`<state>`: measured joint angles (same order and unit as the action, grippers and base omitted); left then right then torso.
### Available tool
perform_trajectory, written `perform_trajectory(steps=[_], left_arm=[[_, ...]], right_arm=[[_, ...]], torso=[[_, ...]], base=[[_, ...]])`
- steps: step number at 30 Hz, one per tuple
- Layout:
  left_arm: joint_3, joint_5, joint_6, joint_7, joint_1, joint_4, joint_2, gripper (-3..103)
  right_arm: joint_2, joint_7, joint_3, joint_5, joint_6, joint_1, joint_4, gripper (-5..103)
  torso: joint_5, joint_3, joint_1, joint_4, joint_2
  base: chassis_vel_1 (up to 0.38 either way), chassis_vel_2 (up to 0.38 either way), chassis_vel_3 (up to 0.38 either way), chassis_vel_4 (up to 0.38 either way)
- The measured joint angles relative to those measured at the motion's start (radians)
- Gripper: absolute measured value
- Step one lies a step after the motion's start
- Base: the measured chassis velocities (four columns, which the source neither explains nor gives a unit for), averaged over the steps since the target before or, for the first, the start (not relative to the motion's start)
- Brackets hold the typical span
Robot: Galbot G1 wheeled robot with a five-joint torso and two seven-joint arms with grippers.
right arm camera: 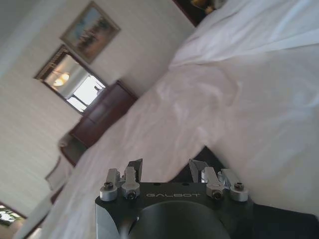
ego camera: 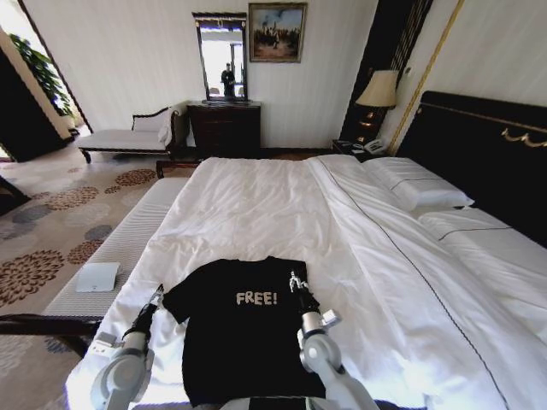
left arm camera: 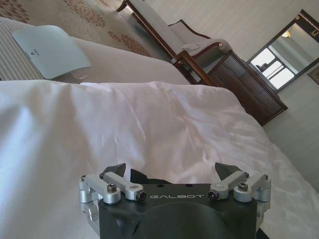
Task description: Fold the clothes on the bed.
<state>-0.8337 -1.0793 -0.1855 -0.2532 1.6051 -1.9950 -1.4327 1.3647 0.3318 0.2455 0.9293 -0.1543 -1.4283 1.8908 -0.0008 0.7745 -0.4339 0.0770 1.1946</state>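
White-sheeted double bed with dark headboard, bearing a black short-sleeved T-shirt of soft fabric laid flat, chest up, near the foot edge in front of the robot.

Pale "FREE!" lettering marks the limp, matte T-shirt, which lies spread on the smooth, faintly creased white duvet. The left gripper sits at the garment's left sleeve, its jaws spread apart; the right gripper sits at the right sleeve and shoulder, its jaws likewise parted, nothing held. Judged from this layout, the step in hand is the approach to the first fold, with no fold made yet. The next move calls for both grippers to pinch only the thin black cloth, not the duvet beneath, and to lift evenly so the fabric does not bunch.
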Motion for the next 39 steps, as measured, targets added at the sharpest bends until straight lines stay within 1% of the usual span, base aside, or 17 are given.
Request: perform_trajectory(steps=[1,2,3,4,6,7,9,10,12,13,14,18,21,25,28,35,39], left_arm=[[0.001,0.001,0.001,0.0,0.0,0.0,-0.001,100],[0.001,0.001,0.001,0.0,0.0,0.0,-0.001,100],[0.002,0.003,0.001,0.0,0.001,0.0,-0.001,100],[0.002,0.004,0.001,0.0,0.002,-0.003,-0.001,100],[0.002,0.007,0.001,0.0,0.007,-0.009,0.002,100],[0.002,0.007,0.001,0.0,0.007,-0.009,0.002,100],[-0.001,0.007,0.001,0.0,0.015,-0.02,0.005,100],[-0.003,0.007,0.001,0.0,0.019,-0.024,0.006,100],[-0.006,0.008,0.002,0.0,0.027,-0.03,0.007,100],[-0.006,0.008,0.002,0.0,0.027,-0.03,0.007,100],[-0.007,0.008,0.003,0.0,0.03,-0.033,0.007,100],[-0.011,0.008,0.007,-0.001,0.037,-0.034,0.012,100],[-0.013,0.007,0.011,-0.001,0.038,-0.029,0.014,100],[-0.011,0.007,0.013,-0.002,0.041,-0.028,0.013,100],[-0.009,0.007,0.014,-0.002,0.042,-0.027,0.013,100],[-0.009,0.005,0.014,-0.004,0.039,-0.026,0.02,100],[-0.009,0.005,0.014,-0.006,0.039,-0.022,0.021,100]], right_arm=[[-0.005,0.062,0.013,0.013,0.036,-0.009,0.01,58],[-0.005,0.062,0.013,0.013,0.036,-0.009,0.01,58],[-0.009,0.117,0.027,0.027,0.072,-0.014,0.013,58],[-0.014,0.172,0.04,0.05,0.109,-0.016,0.013,63],[-0.019,0.228,0.054,0.088,0.15,-0.019,0.013,74],[-0.019,0.228,0.054,0.088,0.15,-0.019,0.013,74],[-0.019,0.243,0.058,0.099,0.162,-0.023,0.014,85],[-0.018,0.244,0.058,0.098,0.163,-0.025,0.015,85],[-0.01,0.245,0.053,0.096,0.163,-0.031,0.021,95],[-0.01,0.245,0.053,0.096,0.163,-0.031,0.021,95],[-0.004,0.245,0.048,0.092,0.163,-0.036,0.026,99],[0.016,0.251,0.035,0.063,0.154,-0.056,0.044,100],[0.026,0.27,0.031,0.04,0.143,-0.086,0.078,100],[0.031,0.274,0.029,0.039,0.143,-0.12,0.096,100],[0.043,0.275,0.027,0.037,0.14,-0.12,0.076,100],[0.058,0.275,0.018,0.044,0.138,-0.123,0.088,100],[0.073,0.274,0.008,0.029,0.129,-0.136,0.091,100]], torso=[[0.0001,0.0,0.0,0.0001,0.0],[0.0001,0.0,0.0,0.0001,0.0],[0.0001,0.0,0.0,0.0,0.0],[0.0001,0.0,0.0,0.0,0.0],[0.0003,0.0,0.0,0.0,0.0],[0.0003,0.0,0.0,0.0,0.0],[0.0003,0.0,0.0,0.0,0.0],[0.0003,0.0,0.0,-0.0001,0.0],[0.0002,0.0,0.0,-0.0002,0.0],[0.0002,0.0,0.0,-0.0002,0.0],[0.0001,0.0,0.0,-0.0003,0.0],[0.0002,0.0,0.0,-0.0002,0.0],[0.0,0.0,0.0,-0.0002,0.0],[-0.0001,0.0,0.0,0.0001,0.0],[0.0002,0.0,0.0,0.0,0.0],[0.0001,0.0,0.0,-0.0001,0.0],[0.0001,0.0,0.0,-0.0002,0.0]], base=[[0.0,0.0,0.0,0.0],[0.0,0.0,0.0,0.0],[0.0,0.0,0.0,0.0],[0.0,0.0,0.0,0.0],[0.0,0.0,0.0,0.0],[0.0,0.0,0.0,0.0],[0.0,0.0,0.0,0.0],[0.0,0.0,0.0,0.0],[0.0,0.0,0.0,0.0],[0.0,0.0,0.0,0.0],[0.0,0.0,0.0,0.0],[0.0,0.0,0.0,0.0],[0.0,0.0,0.0,0.0],[0.0,0.0,0.0,0.0],[0.0,0.0,0.0,0.0],[0.0,0.0,0.0,0.0],[0.0,0.0,0.0,0.0]])
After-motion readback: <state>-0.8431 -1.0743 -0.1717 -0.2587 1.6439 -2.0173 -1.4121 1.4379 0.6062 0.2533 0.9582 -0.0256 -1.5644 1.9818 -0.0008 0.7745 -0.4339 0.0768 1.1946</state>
